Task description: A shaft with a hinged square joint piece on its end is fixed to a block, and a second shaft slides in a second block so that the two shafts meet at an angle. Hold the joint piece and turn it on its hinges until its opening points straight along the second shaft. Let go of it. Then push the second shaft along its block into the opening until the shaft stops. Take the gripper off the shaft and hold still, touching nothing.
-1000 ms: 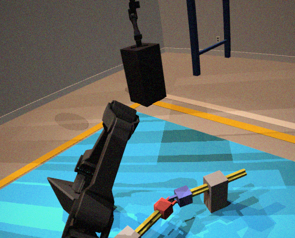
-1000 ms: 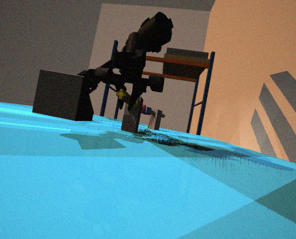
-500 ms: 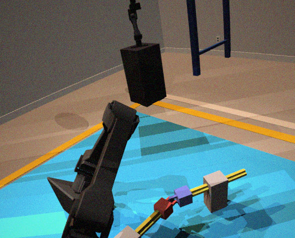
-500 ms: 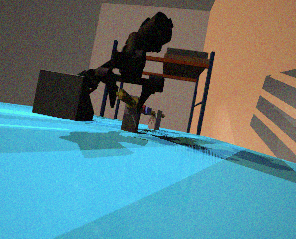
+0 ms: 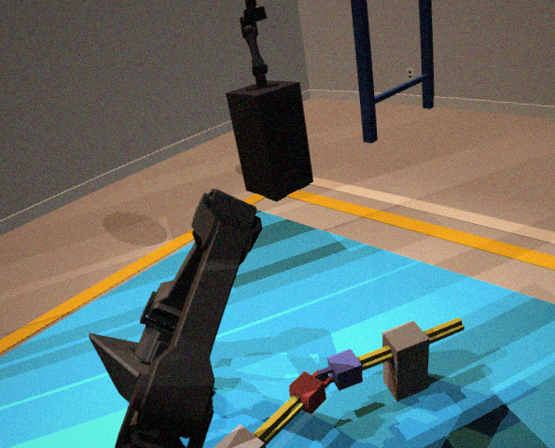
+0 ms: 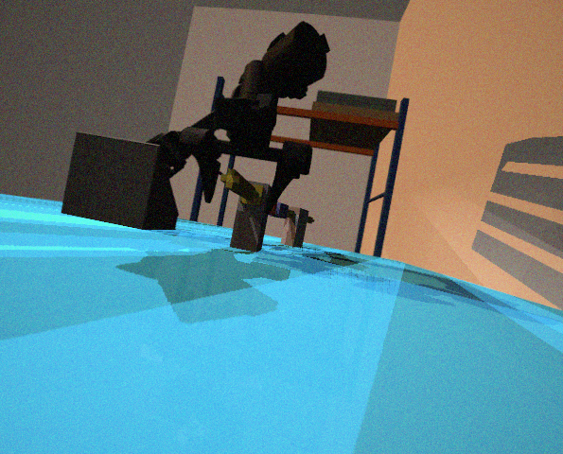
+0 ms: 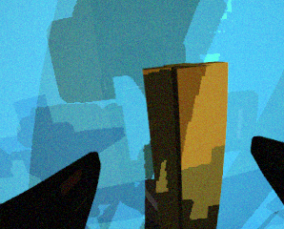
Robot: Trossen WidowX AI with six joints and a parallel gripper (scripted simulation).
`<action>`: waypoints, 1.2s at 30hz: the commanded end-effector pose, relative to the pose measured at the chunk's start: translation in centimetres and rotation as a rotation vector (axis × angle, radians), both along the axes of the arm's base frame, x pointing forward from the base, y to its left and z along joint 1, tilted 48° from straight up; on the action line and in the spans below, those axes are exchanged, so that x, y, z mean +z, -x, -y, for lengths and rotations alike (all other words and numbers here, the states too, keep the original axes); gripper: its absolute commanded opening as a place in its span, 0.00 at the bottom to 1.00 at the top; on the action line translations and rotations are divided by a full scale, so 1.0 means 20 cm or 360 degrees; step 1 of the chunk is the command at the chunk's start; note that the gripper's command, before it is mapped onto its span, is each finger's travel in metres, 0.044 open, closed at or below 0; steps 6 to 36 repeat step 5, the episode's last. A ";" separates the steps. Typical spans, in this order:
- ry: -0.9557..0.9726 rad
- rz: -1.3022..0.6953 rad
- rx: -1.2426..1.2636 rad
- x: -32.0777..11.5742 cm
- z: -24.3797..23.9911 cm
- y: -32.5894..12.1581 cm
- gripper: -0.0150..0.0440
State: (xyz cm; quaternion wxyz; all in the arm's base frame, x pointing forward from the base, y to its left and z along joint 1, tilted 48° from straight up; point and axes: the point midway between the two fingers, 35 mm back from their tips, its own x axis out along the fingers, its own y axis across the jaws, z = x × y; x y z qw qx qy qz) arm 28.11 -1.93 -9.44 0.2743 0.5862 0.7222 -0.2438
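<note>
The red joint piece [image 5: 309, 393] is hinged to a purple piece [image 5: 344, 371] on the end of the first shaft [image 5: 443, 329], which runs through the far block [image 5: 408, 361]. The second shaft [image 5: 280, 419] [image 6: 239, 186] [image 7: 199, 124] is yellow and passes through the near block [image 5: 241, 441] [image 6: 247, 227]. Its inner end meets the red piece, roughly in line with it; the opening itself is hidden. My gripper [image 6: 238, 206] [image 7: 175, 152] is wide open and empty around the shaft's outer end. In the wrist view free space shows between each finger and the shaft. The fingers are not seen in the top view.
The arm [image 5: 200, 308] [image 6: 252, 117] reaches over the near block. A black box [image 5: 277, 139] hangs or stands behind the arm in the top view. A dark box [image 6: 110, 181] is left of the near block in the exterior view. A rack [image 6: 394, 181] is far behind.
</note>
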 end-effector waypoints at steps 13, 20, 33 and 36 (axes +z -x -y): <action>-0.0013 0.0005 -0.0003 0.09 0.10 -0.02 1.00; -0.0013 0.0005 -0.0003 0.09 0.10 -0.02 1.00; -0.0013 0.0005 -0.0003 0.09 0.10 -0.02 1.00; -0.0013 0.0005 -0.0003 0.09 0.10 -0.02 1.00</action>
